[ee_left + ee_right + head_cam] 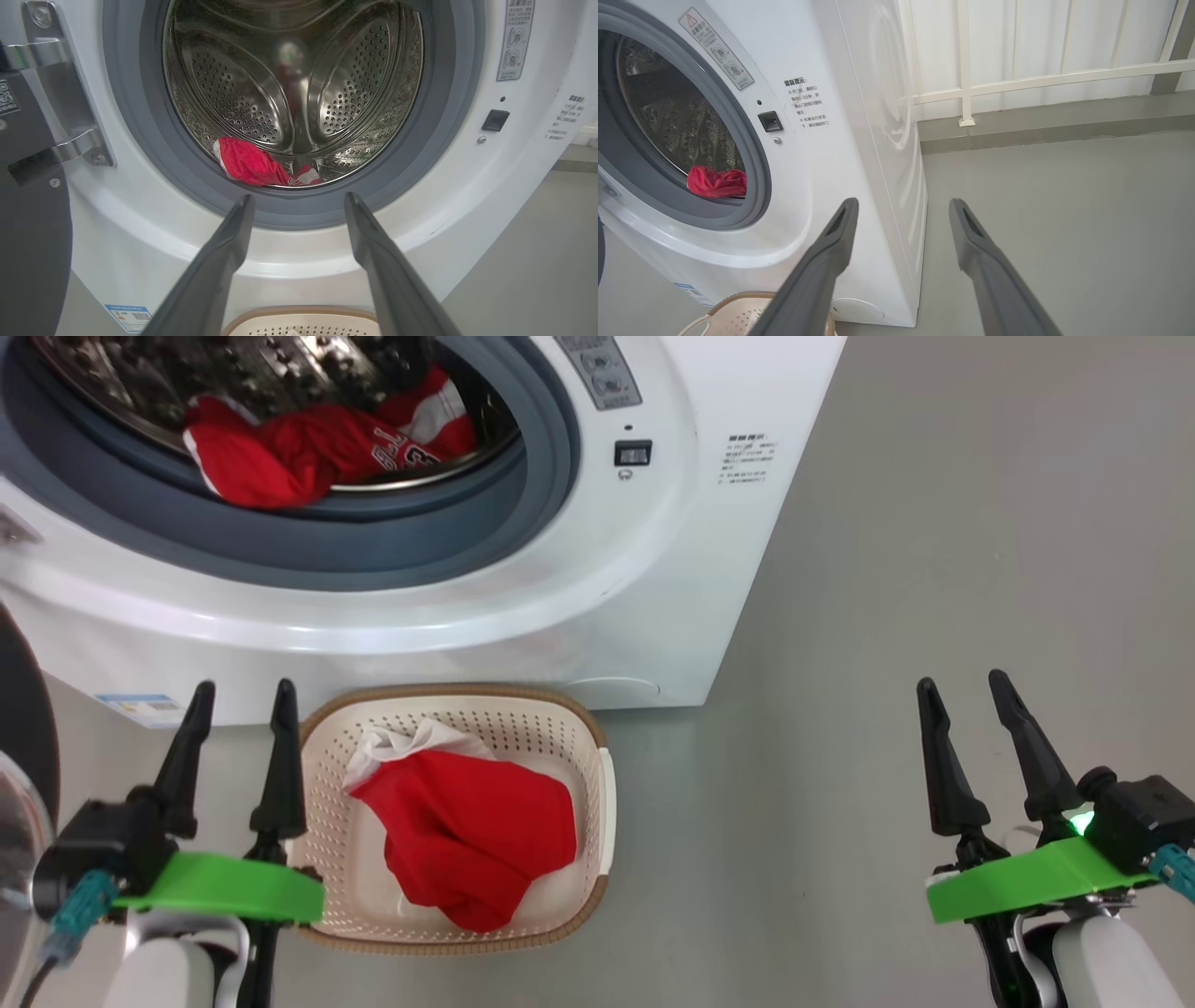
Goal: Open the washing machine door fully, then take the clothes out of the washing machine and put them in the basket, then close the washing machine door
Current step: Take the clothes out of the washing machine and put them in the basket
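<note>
**Door open, clothes split between drum and basket**

You faced the washing machine point(653, 569) with its door point(32, 242) swung out at your left, hung on a metal hinge point(70, 93). In the head view the door's dark rim and a sliver of glass sat at the left border. The grey rubber ring point(373, 546) was exposed. Inside the steel drum point(243, 93), a red garment point(308, 453) with white panels and lettering lay at the front lower lip.

The basket point(597, 775) sat on the grey floor point(934, 523) just in front of the machine's base, below the opening. It held a red bundle point(467, 831), with some white cloth point(392, 747) showing at the bundle's far left corner.

Your left gripper point(245, 689) hovered just beside the basket's left side. Its fingers were spread wide with nothing between them, and its wrist view looked straight into the drum. Your right gripper point(962, 679) hung well apart to the right over bare floor, its jaws equally wide and empty. In its wrist view it pointed past the machine's right front corner toward a white railing point(1017, 81).
</note>
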Tool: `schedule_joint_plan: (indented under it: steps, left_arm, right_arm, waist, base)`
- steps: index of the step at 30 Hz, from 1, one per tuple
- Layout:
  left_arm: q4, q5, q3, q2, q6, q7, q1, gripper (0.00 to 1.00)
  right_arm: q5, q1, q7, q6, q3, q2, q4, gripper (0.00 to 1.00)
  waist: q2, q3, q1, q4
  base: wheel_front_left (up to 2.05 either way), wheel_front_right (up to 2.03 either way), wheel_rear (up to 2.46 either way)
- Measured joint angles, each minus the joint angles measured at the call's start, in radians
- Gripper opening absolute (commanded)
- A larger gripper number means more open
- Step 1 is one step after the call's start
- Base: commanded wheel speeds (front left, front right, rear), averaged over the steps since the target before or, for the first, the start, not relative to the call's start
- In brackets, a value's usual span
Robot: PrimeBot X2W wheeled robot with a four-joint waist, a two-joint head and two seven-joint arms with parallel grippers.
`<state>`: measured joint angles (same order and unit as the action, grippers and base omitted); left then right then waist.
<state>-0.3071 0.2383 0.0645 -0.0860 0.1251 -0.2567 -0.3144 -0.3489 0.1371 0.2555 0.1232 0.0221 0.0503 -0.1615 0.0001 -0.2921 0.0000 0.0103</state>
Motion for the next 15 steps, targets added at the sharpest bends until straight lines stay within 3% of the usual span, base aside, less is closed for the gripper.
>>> schedule_joint_plan:
  steps: [15]
  left_arm:
    - [0.121, -0.001, 0.053, 0.020, 0.000, 0.000, 0.154, 1.00]
  right_arm:
    - [0.000, -0.065, 0.000, 0.000, 0.029, -0.002, 0.005, 1.00]
  waist:
    - [0.0000, 0.039, 0.0000, -0.003]
  base:
    - [0.00, 0.00, 0.00]
